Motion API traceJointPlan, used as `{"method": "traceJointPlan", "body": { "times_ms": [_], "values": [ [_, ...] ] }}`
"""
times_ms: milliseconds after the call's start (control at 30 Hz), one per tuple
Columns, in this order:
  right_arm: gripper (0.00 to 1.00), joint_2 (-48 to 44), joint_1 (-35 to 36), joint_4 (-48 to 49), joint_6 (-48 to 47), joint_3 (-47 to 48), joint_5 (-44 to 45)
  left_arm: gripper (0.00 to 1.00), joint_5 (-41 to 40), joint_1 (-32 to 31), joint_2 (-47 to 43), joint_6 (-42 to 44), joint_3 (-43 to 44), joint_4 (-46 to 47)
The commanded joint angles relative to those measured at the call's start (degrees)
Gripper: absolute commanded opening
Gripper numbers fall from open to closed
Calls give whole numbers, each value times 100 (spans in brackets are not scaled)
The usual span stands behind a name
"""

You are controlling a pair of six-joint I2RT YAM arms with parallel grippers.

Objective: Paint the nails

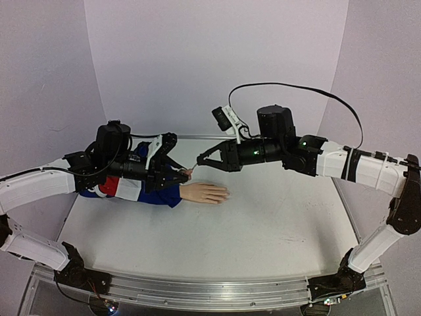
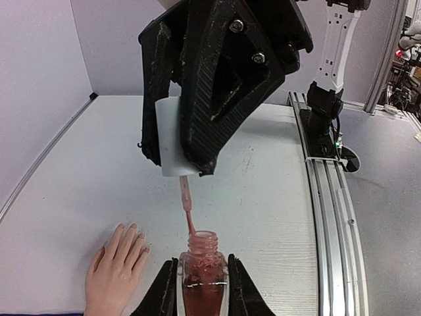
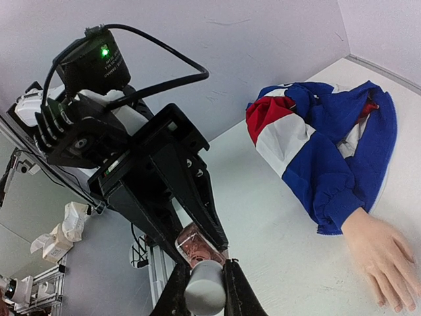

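**A:** What sits closest in the left tool?

**B:** The left tool [image 2: 202,266] is pinching a small pink bottle [image 2: 204,293], one finger on each side of the glass. The bottle stands upright and uncapped, its open neck clear above the fingertips.

**A:** And just past the neck?

**B:** A thin brush [image 2: 187,204] comes down to it at a slight tilt. The tip is at the mouth of the bottle, but I cannot tell whether it reaches the liquid. The brush hangs from a white cap [image 2: 172,138].

**A:** What has the cap?

**B:** The right tool [image 3: 205,276], pressed onto the cap from both sides. It faces the left tool almost tip to tip, and both are held above the tabletop [image 2: 276,197].

**A:** Where are the nails, then?

**B:** The nails [image 2: 131,228] are on the fingertips of a pale mannequin hand [image 2: 118,273]. It lies flat and palm down on the tabletop, below the left tool and off to one side of the bottle. The fingers point the same way the left tool points, toward the right tool. Neither tool touches the hand, and the brush is apart from every nail. The nails are too small for me to read their colour.

**A:** Anything beyond the hand?

**B:** Behind its wrist, a blue, red and white sleeve [image 3: 316,145] lies bunched on the tabletop. In the top view it lies beneath the left arm, behind the left tool.
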Motion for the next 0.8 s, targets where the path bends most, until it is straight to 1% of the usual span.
{"method": "traceJointPlan", "body": {
  "times_ms": [0, 333, 500, 767],
  "values": [
    [0, 11, 35, 380, 99, -38, -137, 0, -13, -33, -44, 98, 164, 45],
    [0, 45, 130, 491, 149, -51, -225, 0, -81, -33, -23, 102, 176, 45],
    [0, -89, 140, 583, 171, -166, -177, 0, -82, -43, -21, 102, 172, 45],
    [0, 39, 140, 606, 261, -184, -25, 0, -74, -51, -30, 104, 174, 45]
  ]
}}
